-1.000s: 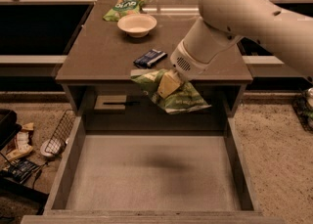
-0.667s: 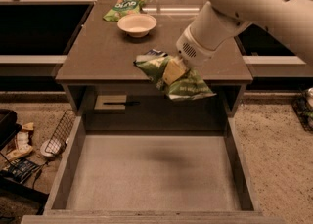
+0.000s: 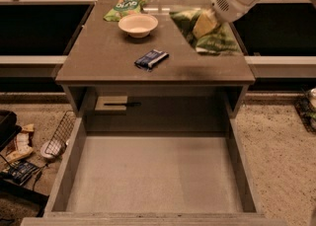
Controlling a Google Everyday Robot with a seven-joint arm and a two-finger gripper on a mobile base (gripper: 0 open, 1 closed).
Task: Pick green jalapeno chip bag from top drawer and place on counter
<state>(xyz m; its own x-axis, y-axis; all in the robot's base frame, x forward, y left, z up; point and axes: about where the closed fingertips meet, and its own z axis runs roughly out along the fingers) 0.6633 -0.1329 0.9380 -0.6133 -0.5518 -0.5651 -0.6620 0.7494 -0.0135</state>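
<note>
My gripper (image 3: 203,23) is shut on the green jalapeno chip bag (image 3: 212,40), a dark green wrinkly foil bag. It holds the bag over the back right part of the counter (image 3: 108,57); I cannot tell if the bag touches the surface. The white arm comes in from the upper right. The top drawer (image 3: 153,175) is pulled open below the counter, and its flat grey bottom is bare.
On the counter stand a pale bowl (image 3: 138,24), a brighter light-green bag (image 3: 126,5) behind it, and a small dark-blue packet (image 3: 151,58) near the middle. A wire basket (image 3: 59,138) and clutter lie on the floor at left.
The gripper has risen from just above the counter's front edge and moved up and back over the counter's right side, carrying the green bag with it.
</note>
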